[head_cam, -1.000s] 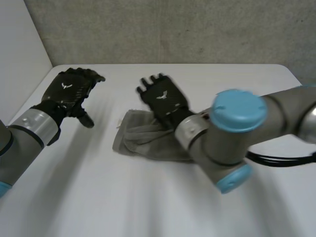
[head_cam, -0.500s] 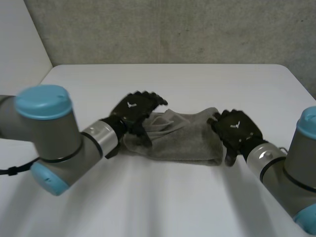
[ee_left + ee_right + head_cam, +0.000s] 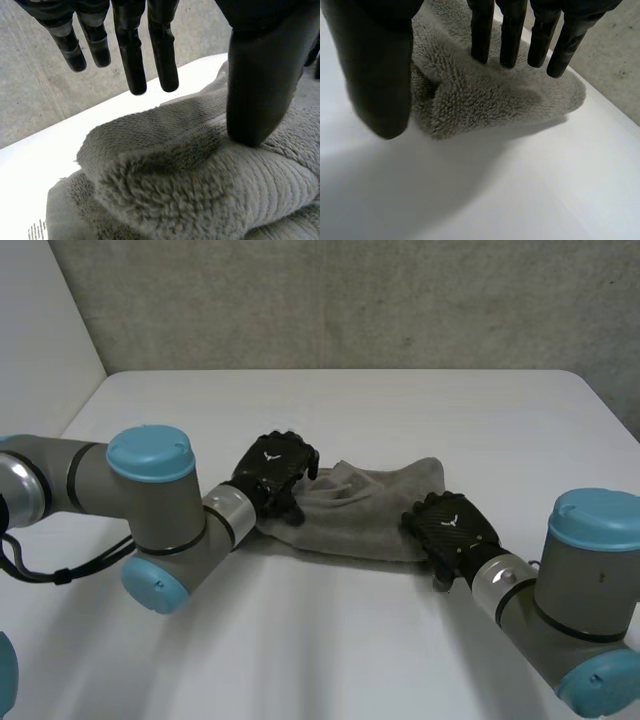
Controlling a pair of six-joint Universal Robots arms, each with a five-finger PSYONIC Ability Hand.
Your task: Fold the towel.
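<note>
backdrop: a rough grey concrete wall [image 3: 350,300] stands behind a white tabletop [image 3: 400,400].
left arm [image 3: 150,490]: grey joints with a light-blue cap. it comes in from the left side of the head view and bends toward the middle of the tabletop.
left robot hand [image 3: 272,468]: palm down on the left end of the towel [image 3: 365,520].
left robot hand state: released. in the left wrist view its fingers [image 3: 131,55] are straight and spread, held above the cloth without touching it. the thumb [image 3: 260,80] presses its tip into the pile, and nothing is pinched between them.
towel: grey terry cloth lying on the tabletop between the two hands, as a long bunched strip. its left end is rumpled into raised folds, and its far right corner juts out toward the wall.
towel close up: a thick rolled fold lies under the left thumb, with flatter layers beneath it.
right robot hand [image 3: 450,528]: palm down at the near right end of the towel.
right robot hand state: released. in the right wrist view its fingers [image 3: 510,35] are straight, with their tips at the pile. the thumb [image 3: 377,65] is just beside the towel's edge over bare tabletop, and i cannot tell whether it touches the cloth.
right arm [image 3: 580,580]: grey with light-blue caps, coming in from the lower right of the head view.
</note>
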